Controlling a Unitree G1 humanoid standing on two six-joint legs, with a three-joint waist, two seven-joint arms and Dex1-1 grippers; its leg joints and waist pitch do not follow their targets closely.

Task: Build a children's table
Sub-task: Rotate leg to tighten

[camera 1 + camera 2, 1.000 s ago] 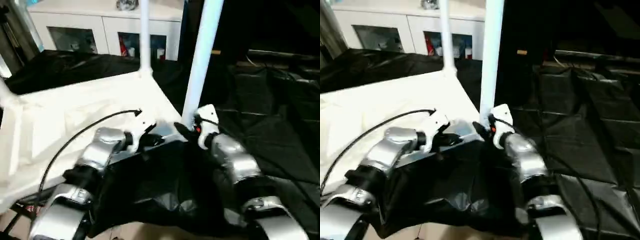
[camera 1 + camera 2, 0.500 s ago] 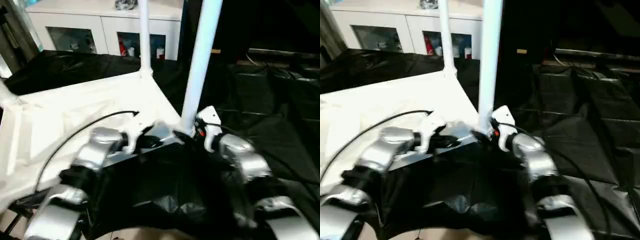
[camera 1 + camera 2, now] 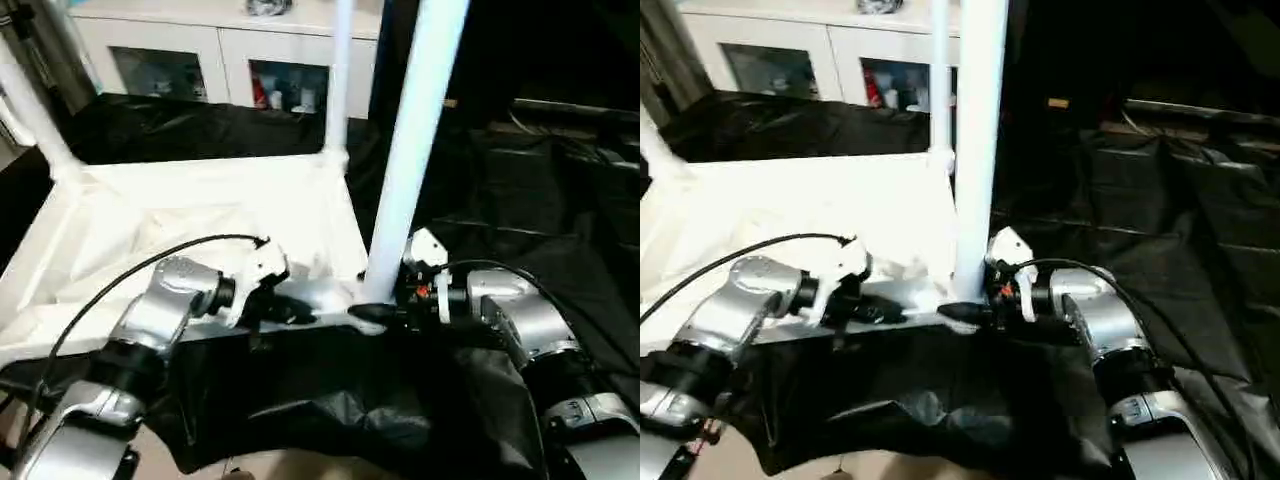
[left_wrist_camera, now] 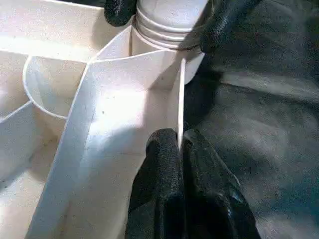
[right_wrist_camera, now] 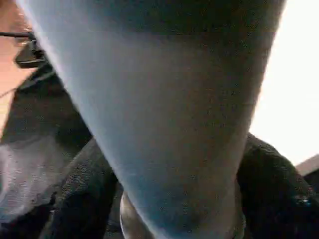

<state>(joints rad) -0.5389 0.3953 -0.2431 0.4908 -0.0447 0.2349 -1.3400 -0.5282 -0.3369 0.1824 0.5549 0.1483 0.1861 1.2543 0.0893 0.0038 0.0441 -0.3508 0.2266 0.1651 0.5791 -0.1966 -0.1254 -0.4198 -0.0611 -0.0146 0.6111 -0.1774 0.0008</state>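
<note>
Black sheeting [image 3: 560, 200] covers the counter under the upturned tabletop [image 3: 200, 215]. Left tool [image 4: 178, 149] pinches its rim; right tool [image 3: 375, 312] holds the nearest leg [image 3: 405, 170] at its base.

Upturned white tabletop [image 3: 200, 215], legs [image 3: 415, 150] upright.

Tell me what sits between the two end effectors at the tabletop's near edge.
In the left eye view, the near leg stands between the left end effector and the right end effector, at the tabletop's corner.
</note>
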